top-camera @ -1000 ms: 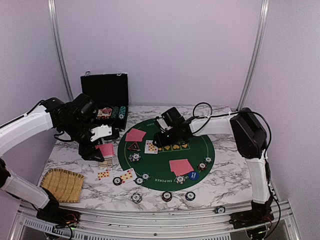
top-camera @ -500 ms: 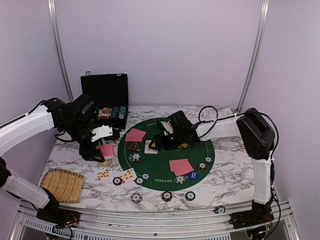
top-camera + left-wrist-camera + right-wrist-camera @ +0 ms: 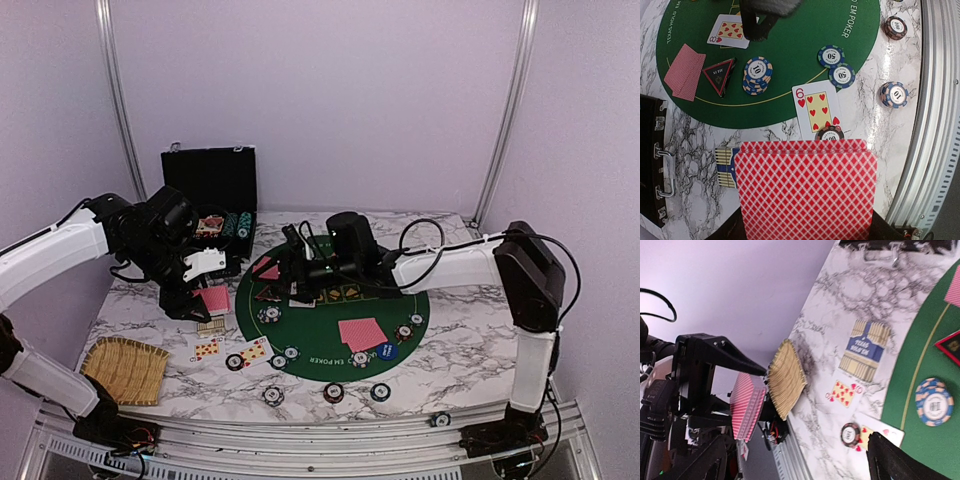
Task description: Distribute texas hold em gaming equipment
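My left gripper [image 3: 203, 292] is shut on a deck of red-backed playing cards [image 3: 805, 190] above the marble left of the green felt [image 3: 330, 330]. My right gripper [image 3: 288, 258] hovers open over the felt's left part, with nothing between its fingers [image 3: 895, 462]. Below it lies a face-up eight of hearts [image 3: 730, 31]. Beside that card are a dark triangular marker [image 3: 720, 75], a striped chip stack [image 3: 758, 74] and two red-backed cards [image 3: 684, 72]. A six of hearts [image 3: 815, 107] lies partly off the felt. Another red-backed pair [image 3: 362, 333] and a blue round button [image 3: 386, 351] sit at the right.
The open black chip case [image 3: 210, 190] stands at the back left. A woven straw mat [image 3: 125, 368] lies at the front left, with a blue-banded bundle of pale sticks near my left gripper. Loose chips [image 3: 333, 392] line the table's front, near the metal rail [image 3: 940, 125].
My right gripper has swung left across the felt and its jaws have opened wide. The left arm and its deck have stayed put.
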Controlling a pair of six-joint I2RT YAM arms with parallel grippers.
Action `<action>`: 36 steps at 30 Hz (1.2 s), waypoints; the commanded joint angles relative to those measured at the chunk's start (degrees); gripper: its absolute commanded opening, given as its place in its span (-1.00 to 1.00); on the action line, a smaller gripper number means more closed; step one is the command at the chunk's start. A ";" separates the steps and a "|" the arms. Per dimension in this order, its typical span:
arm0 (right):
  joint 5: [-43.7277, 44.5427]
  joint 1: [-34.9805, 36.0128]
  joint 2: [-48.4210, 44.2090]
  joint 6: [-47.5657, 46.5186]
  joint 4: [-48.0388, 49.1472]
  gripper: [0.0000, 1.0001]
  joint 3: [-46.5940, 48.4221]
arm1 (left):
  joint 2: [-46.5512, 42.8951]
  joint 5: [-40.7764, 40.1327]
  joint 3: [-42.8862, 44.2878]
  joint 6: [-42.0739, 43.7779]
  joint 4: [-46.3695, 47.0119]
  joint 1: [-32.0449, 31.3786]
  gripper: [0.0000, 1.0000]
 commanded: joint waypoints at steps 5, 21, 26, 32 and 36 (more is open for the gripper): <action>-7.51 4.23 6.71 10.75 10.75 0.93 6.19 | 0.23 0.80 1.77 -0.52 -1.02 0.31 -1.00; -10.16 6.77 14.49 18.58 14.77 0.84 14.31 | 1.09 2.07 2.66 -0.52 -0.93 0.31 -1.00; -10.41 7.61 16.94 20.24 15.15 0.79 17.13 | 1.47 2.50 3.15 -0.52 -0.93 0.31 -1.00; -10.52 8.01 19.59 22.55 16.14 0.76 19.65 | 1.36 2.62 3.33 -0.43 -0.93 0.31 -1.00; -10.48 8.11 20.95 23.67 16.25 0.74 21.36 | 1.32 2.62 3.48 -0.40 -0.93 0.31 -1.00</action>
